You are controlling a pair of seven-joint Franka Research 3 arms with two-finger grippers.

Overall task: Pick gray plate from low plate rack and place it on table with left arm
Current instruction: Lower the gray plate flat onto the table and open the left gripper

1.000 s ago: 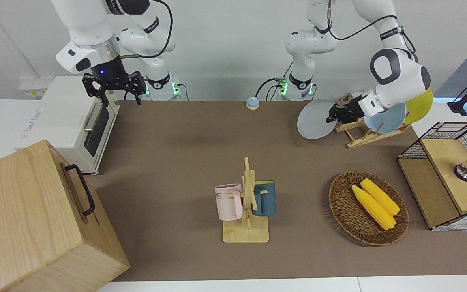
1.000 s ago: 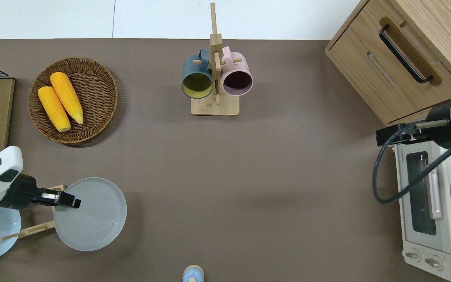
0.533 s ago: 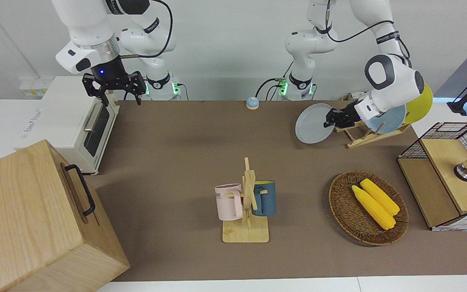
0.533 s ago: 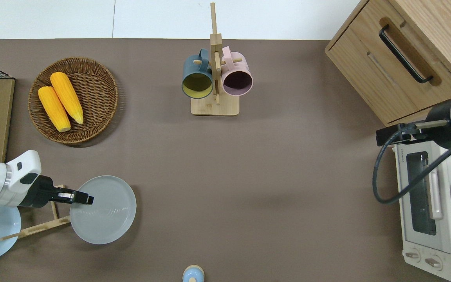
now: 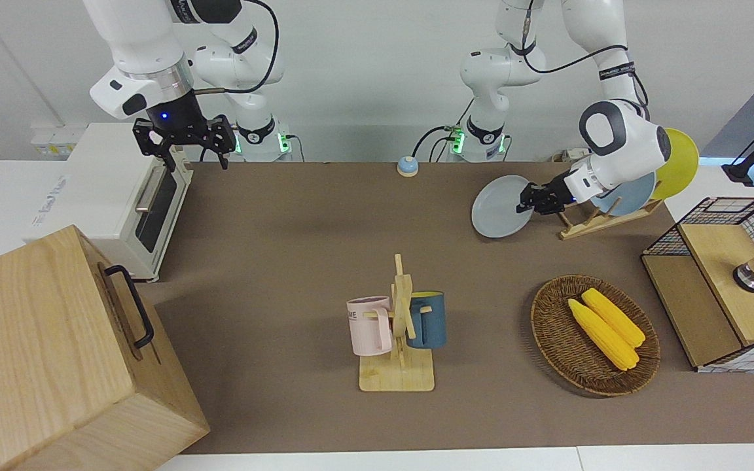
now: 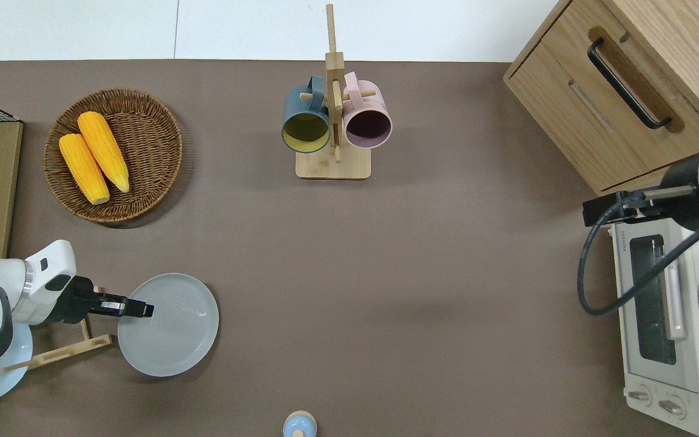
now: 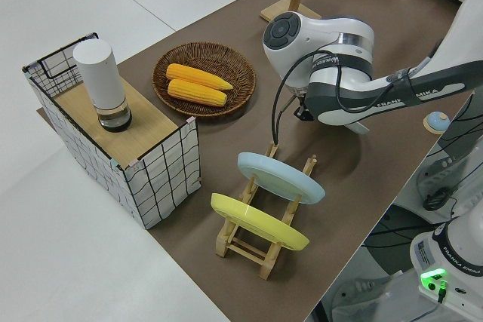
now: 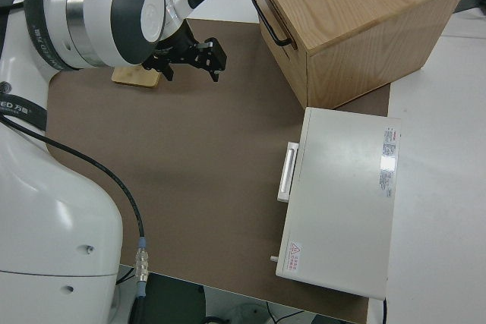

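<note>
The gray plate [image 5: 495,208] [image 6: 173,331] is held by its rim in my left gripper [image 5: 525,200] [image 6: 143,311], which is shut on it. The plate is tilted, low over the brown table [image 5: 285,248] [image 6: 446,291], just beside the low plate rack [image 5: 596,222] [image 6: 58,353] [image 7: 253,243] on the side toward the table's middle. I cannot tell whether the plate touches the table. The rack still holds a light blue plate [image 5: 635,191] [image 7: 279,177] and a yellow plate [image 5: 681,157] [image 7: 256,222]. My right gripper [image 5: 187,140] [image 8: 190,62] is open and parked.
A mug stand [image 5: 400,327] [image 6: 332,109] with a pink and a blue mug stands mid-table. A wicker basket [image 5: 547,314] [image 6: 161,127] holds two corn cobs. A wire-sided box [image 5: 711,307], a wooden cabinet [image 5: 43,353], a toaster oven [image 5: 122,190] and a small blue bell [image 5: 407,166] line the edges.
My left gripper has carried the gray plate off the rack toward the table's middle and lowered it. The right arm has not moved.
</note>
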